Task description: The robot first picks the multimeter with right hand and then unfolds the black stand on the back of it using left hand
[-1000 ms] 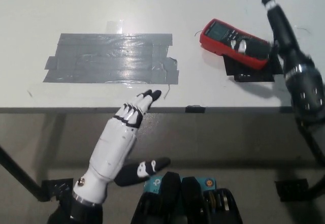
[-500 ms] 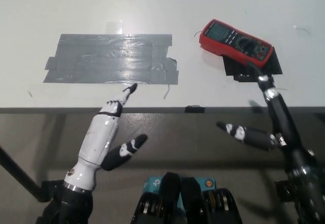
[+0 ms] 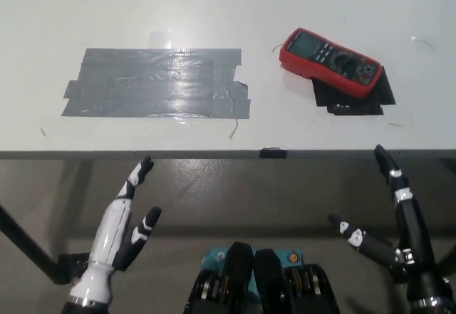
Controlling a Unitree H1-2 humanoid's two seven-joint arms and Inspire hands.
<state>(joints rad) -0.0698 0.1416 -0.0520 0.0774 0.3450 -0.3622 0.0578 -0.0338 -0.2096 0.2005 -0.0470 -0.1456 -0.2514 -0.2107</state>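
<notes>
Head view, looking steeply down onto a white table (image 3: 342,15) with its front edge running across the middle of the frame.

Red multimeter (image 3: 330,60) lying face up on the right part of the table, set at a slant, display end toward the left and dial end toward the right. Resting half on a patch of black tape (image 3: 356,100) that sticks out beneath its lower right side. Back of the meter against the table, so black stand hidden from sight. Nothing touching the meter.

Large rectangle of grey tape strips (image 3: 157,83) stuck flat on the left part of the table, glossy with glare, well apart from the meter. Small bright light reflection near the top of the tabletop.

White left hand (image 3: 122,234) at the lower left, below the table edge and off the tabletop, fingers spread and pointing up toward the edge, holding nothing.

Black right hand (image 3: 390,221) at the lower right, likewise below the table edge, fingers splayed wide, 1 reaching up toward the edge and another pointing left, holding nothing. Well apart from the multimeter.

Dark table leg (image 3: 25,246) visible at the far lower left over the floor.
</notes>
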